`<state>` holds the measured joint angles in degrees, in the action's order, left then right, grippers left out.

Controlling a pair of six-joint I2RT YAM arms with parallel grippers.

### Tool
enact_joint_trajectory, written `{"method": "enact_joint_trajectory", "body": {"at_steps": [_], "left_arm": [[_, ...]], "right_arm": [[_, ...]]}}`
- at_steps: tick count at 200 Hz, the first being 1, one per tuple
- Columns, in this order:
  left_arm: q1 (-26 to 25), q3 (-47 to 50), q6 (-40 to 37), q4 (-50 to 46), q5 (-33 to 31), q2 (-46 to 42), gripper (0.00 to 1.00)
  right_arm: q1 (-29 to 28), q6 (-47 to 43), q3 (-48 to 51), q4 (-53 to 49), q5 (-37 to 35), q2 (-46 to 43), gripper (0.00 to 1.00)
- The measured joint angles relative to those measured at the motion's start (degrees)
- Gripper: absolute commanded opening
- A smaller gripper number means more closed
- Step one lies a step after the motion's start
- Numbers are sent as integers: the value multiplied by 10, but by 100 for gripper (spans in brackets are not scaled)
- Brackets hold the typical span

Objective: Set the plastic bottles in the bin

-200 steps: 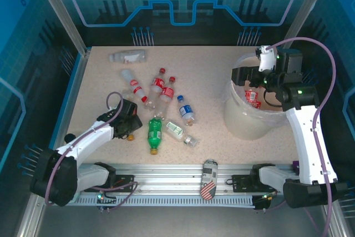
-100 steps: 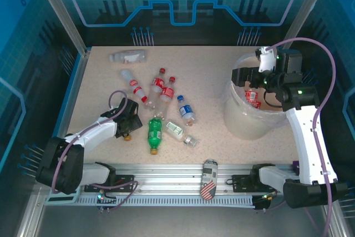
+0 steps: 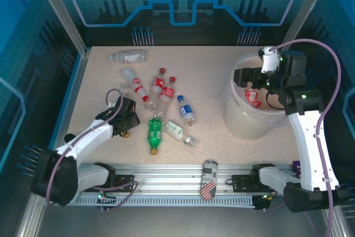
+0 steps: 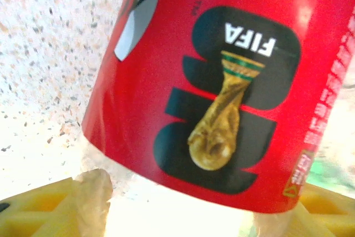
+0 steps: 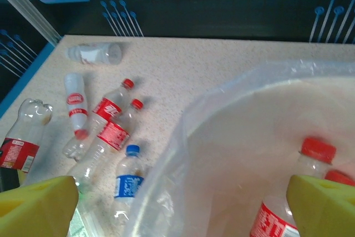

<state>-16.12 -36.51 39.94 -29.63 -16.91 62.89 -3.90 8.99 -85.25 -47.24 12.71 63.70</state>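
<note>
My left gripper (image 3: 125, 119) sits low on the table at the left, part open around a clear bottle with a red and black label (image 4: 222, 81); that bottle spans the gap between the yellow fingertips (image 4: 33, 206). Its gold cap (image 3: 126, 135) pokes out toward the near edge. More bottles lie mid-table: a green one (image 3: 155, 132), a blue-labelled one (image 3: 186, 110), two red-capped ones (image 3: 162, 87), a white one (image 3: 132, 80) and a pale-labelled one (image 3: 127, 56). My right gripper (image 3: 248, 76) hangs open over the cream bin (image 3: 244, 120), nothing between its fingers. Red-capped bottles (image 5: 288, 203) lie inside the bin.
A flag-patterned can (image 3: 208, 178) lies on the near rail. A small clear bottle (image 3: 180, 132) rests beside the green one. The bin's clear bag liner (image 5: 183, 154) bulges over its rim. Bare tabletop lies between the bottle cluster and the bin.
The left arm's elbow swung while its gripper stayed at the red-labelled bottle. The right gripper barely moved above the bin.
</note>
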Motion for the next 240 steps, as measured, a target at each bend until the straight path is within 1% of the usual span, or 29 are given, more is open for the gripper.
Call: {"method": "enact_joint_trajectory", "body": {"at_steps": [16, 30, 56, 69, 94, 113, 131, 152, 175, 213, 222, 240], "left_arm": [[0, -6, 0, -13, 2, -38, 62], [0, -12, -4, -16, 10, -64, 60], [-6, -27, -16, -5, 45, -83, 61], [-25, -36, -23, 13, 56, -83, 61], [-86, -55, -42, 66, 79, -80, 61], [-116, -69, -61, 120, 105, -68, 61], [-134, -78, -85, 168, 129, -49, 61], [-157, -79, -106, 212, 149, -31, 60], [-178, -79, -119, 262, 166, -21, 60], [-197, -71, -121, 324, 170, -16, 59], [-200, -70, -121, 331, 170, -14, 59], [-202, -69, -121, 342, 170, -9, 59]], "right_arm": [[-16, 4, -17, 6, 5, 4, 97], [-43, 7, -33, 10, 4, 12, 97], [-120, 9, -74, 16, -9, 55, 97], [-162, 11, -93, 22, -18, 84, 97], [-230, 17, -114, 32, -31, 137, 97], [-270, 24, -125, 39, -33, 175, 97], [-297, 33, -133, 49, -30, 208, 97], [-313, 42, -137, 57, -24, 241, 98], [-313, 59, -137, 76, -15, 268, 99], [-309, 105, -133, 130, -7, 296, 98], [-305, 117, -129, 146, -2, 299, 97], [-297, 137, -120, 179, 19, 304, 89]]}}
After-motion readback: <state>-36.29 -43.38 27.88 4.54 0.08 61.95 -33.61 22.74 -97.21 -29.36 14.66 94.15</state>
